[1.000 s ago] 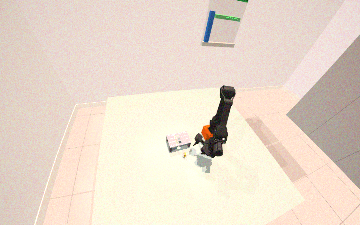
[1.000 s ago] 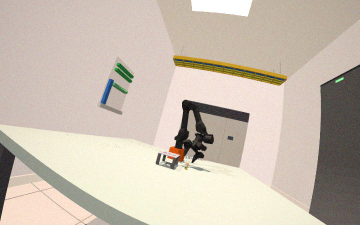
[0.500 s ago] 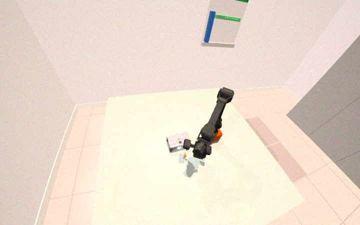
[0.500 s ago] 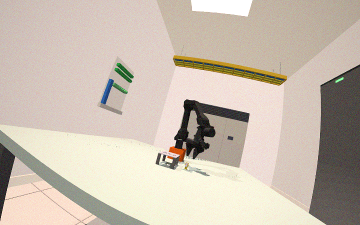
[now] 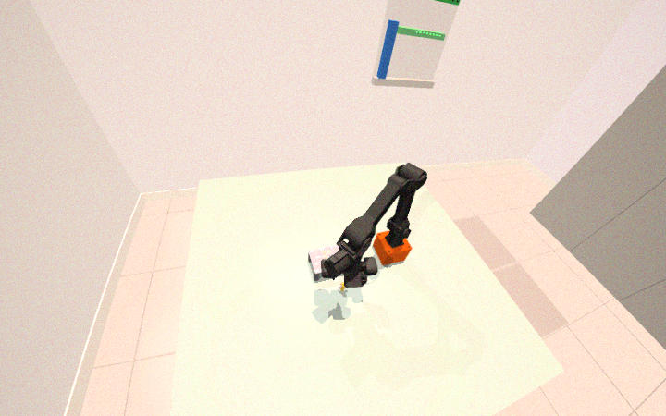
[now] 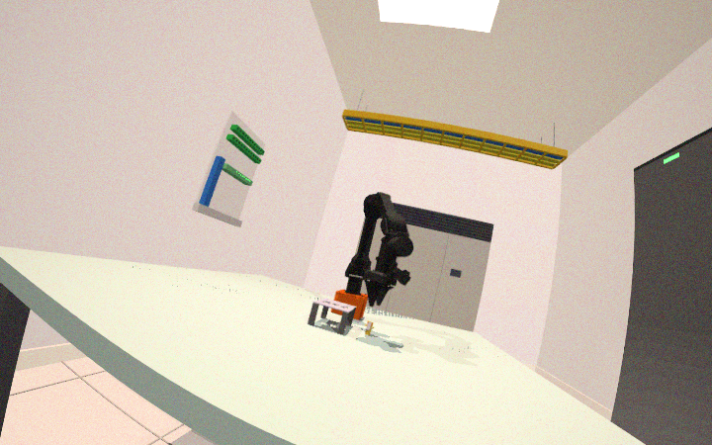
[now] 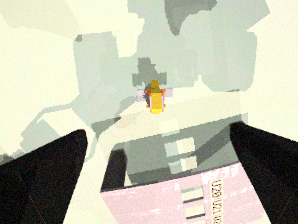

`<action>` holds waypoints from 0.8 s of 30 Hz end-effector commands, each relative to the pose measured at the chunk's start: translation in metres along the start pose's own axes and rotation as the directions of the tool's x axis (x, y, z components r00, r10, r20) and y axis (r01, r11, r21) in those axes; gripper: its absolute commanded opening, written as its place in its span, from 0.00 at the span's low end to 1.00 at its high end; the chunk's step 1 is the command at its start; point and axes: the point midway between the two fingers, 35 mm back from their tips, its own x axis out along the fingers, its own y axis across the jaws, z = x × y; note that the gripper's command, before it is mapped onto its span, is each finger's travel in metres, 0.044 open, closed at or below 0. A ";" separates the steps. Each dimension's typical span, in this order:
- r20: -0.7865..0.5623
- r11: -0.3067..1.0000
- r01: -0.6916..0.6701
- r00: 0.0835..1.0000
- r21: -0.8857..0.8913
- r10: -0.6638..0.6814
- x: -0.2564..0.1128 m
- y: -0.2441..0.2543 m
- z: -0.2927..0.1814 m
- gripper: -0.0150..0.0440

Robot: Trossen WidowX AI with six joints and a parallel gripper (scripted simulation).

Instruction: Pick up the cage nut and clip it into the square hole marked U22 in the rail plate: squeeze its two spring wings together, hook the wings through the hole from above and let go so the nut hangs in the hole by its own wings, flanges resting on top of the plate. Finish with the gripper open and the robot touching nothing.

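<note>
Cage nut (image 5: 342, 287) (image 6: 369, 328) (image 7: 156, 100) on the tabletop (image 5: 255, 343) (image 6: 251, 346) (image 7: 30, 85), below the open end effector (image 5: 354, 279) (image 6: 376, 304) (image 7: 160, 133).
</note>
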 end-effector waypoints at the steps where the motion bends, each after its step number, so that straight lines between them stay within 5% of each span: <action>1: 0.004 1.000 -0.006 1.000 -0.006 0.006 0.000 -0.001 0.001 0.82; 9: 0.004 1.000 -0.006 1.000 -0.006 0.006 0.000 -0.001 0.001 0.47; 18: 0.004 1.000 -0.006 1.000 -0.006 0.006 0.002 -0.002 0.001 0.46; 24: 0.004 1.000 -0.006 1.000 -0.006 0.006 0.036 -0.001 0.001 0.46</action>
